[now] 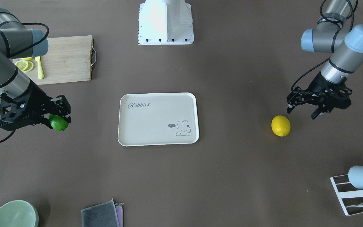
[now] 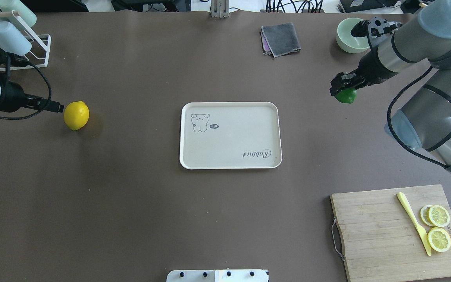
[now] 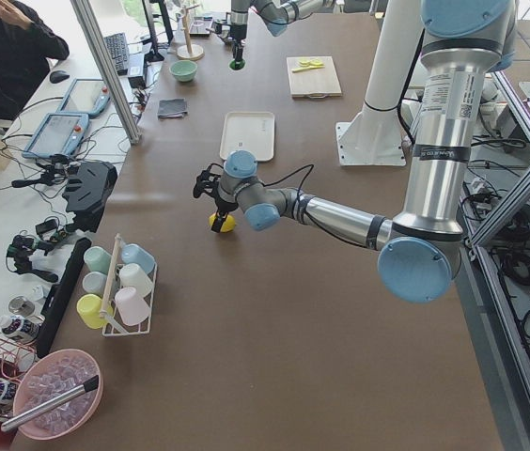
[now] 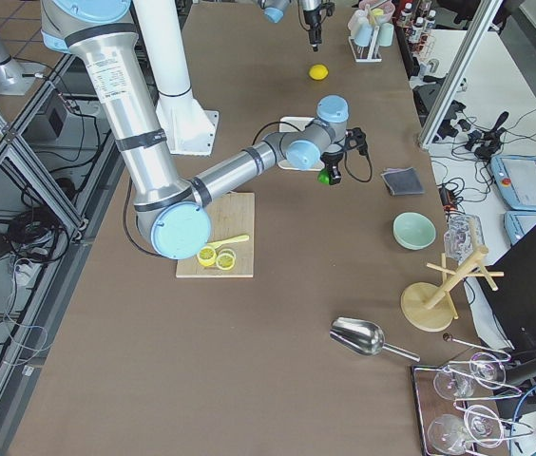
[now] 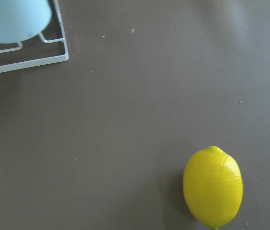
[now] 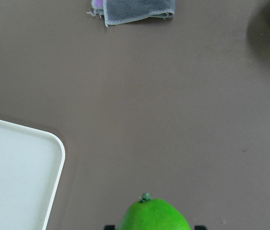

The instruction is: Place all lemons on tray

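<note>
Right of centre, overhead view: right gripper (image 2: 343,89) clamps the green lemon (image 2: 347,96). Tray (image 2: 233,137) lies well apart toward frame left, no lemon on it yet. Far left: left gripper (image 2: 56,106), jaws wide, just beside yellow lemon (image 2: 76,115), whose long axis runs up-down the frame.

The yellow lemon (image 1: 280,125) and seemingly lifted green lemon (image 1: 59,123) flank the tray (image 1: 156,126).
</note>
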{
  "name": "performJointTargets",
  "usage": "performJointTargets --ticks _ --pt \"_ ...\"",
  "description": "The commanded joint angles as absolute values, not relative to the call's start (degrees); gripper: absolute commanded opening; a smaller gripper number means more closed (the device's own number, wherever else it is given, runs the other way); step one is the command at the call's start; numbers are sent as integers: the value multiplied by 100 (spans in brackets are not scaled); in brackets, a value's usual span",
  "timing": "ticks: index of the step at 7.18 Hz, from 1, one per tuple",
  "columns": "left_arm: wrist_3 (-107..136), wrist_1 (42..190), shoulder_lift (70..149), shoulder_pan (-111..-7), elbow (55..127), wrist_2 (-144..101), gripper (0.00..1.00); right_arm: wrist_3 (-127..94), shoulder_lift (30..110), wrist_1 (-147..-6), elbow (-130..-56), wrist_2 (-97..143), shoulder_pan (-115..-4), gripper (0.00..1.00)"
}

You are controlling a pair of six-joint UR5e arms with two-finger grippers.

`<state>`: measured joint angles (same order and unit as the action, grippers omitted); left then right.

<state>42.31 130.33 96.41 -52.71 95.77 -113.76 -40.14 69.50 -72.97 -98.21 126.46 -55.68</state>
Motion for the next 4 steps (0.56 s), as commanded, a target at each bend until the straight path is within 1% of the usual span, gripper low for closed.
performJointTargets --ticks 1,4 --pt "4184 13043 9773 -4774 9536 -10742 98 -4104 6856 -7321 -9870 12700 -5616 0" --pt "4175 13043 9887 -4764 9282 -10636 98 -4946 6697 -7313 -9940 12709 -5468 0"
